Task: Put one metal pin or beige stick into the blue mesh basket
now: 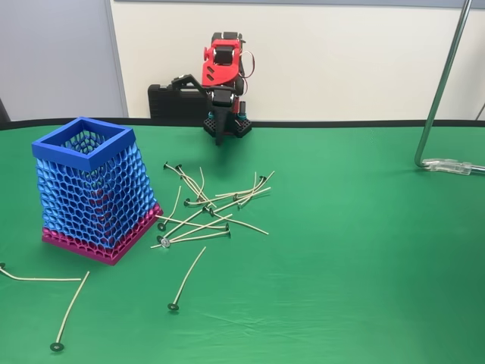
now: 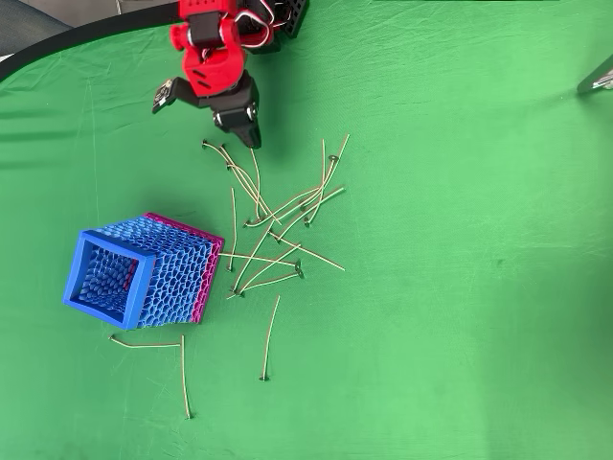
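Green cloth covers the counter (image 1: 356, 250), with a pale wall behind it in the fixed view.

Gripper (image 2: 251, 139): dark fingers pointing down from the red arm (image 2: 213, 59), hanging at the far edge of the counter, just above the cloth. Jaws look closed together with nothing between them. In the fixed view the gripper (image 1: 220, 136) sits folded in front of the arm's base, beside a black case (image 1: 176, 102).

Nearest objects: a loose heap of beige sticks (image 2: 278, 220), each thin and slightly curved with a small dark disc at one end. The heap begins just beside the gripper tip in the overhead view and spreads toward mid-counter; many sticks cross one another. One stick (image 2: 270, 337) lies apart, nearer the front edge. Two more sticks (image 2: 184, 376) lie by the basket's front side, near each other.

Blue mesh basket (image 1: 85, 142): upright on its magenta base band, left of the heap in the fixed view, well apart from the gripper. Interior contents cannot be told.

Far right: a bent metal tube (image 1: 439, 91) stands on the counter.
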Robot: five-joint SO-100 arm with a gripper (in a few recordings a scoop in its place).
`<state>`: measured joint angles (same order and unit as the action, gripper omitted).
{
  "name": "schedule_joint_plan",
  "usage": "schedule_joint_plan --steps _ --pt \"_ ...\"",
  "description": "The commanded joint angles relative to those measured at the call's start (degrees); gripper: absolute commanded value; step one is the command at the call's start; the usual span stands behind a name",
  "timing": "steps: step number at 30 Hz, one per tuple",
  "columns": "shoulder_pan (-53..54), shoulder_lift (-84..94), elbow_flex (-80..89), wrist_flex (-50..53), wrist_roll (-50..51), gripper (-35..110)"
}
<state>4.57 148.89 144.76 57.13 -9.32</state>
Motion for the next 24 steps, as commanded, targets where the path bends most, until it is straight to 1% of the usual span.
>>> schedule_joint_plan --steps 1,6,12,16,21,24 --pt "1.3 -5.8 -7.0 1.7 -1.8 1" --pt "4.2 -12.1 -13.7 1.9 -3.6 1" --pt "6.0 -17.5 -24.0 4.6 -3.9 1" --pt "4.4 -22.4 -29.4 7.0 -5.0 1" --pt "0.4 -30.6 -35.0 8.0 -9.9 1" --pt "-1.4 -35.3 -39.9 8.0 -14.6 1"
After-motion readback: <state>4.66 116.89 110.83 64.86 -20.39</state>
